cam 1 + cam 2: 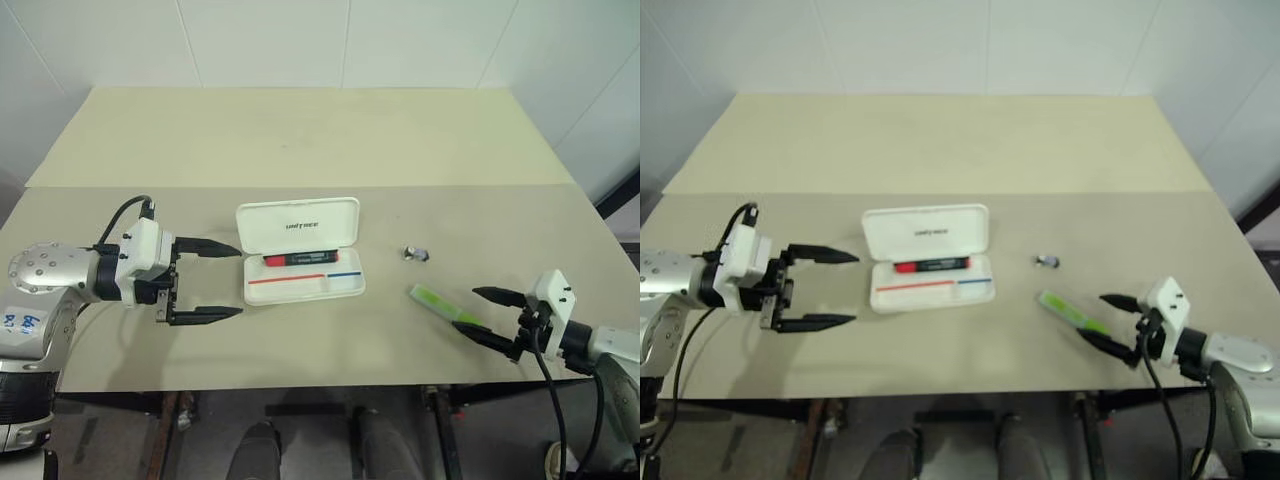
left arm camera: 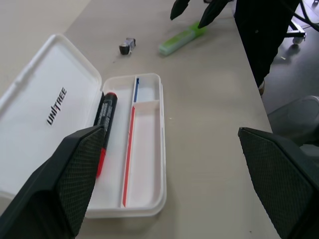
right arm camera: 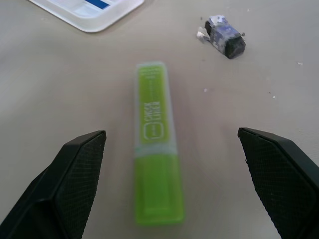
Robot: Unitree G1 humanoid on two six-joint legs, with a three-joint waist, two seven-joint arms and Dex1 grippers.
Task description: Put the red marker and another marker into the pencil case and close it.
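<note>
On a matte beige table (image 1: 300, 140) against a white wall, the left gripper (image 1: 207, 281) stands wide open and empty beside the open white hard-plastic pencil case (image 1: 300, 250). The red marker (image 1: 295, 259) lies lengthwise inside it. The right gripper (image 1: 490, 317), equally wide, straddles the chunky green highlighter (image 3: 155, 144) untouched, its lime cap end toward that gripper.

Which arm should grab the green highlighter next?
Right. Its open tool already straddles the green highlighter on the table; the left tool sits beyond the pencil case.
</note>
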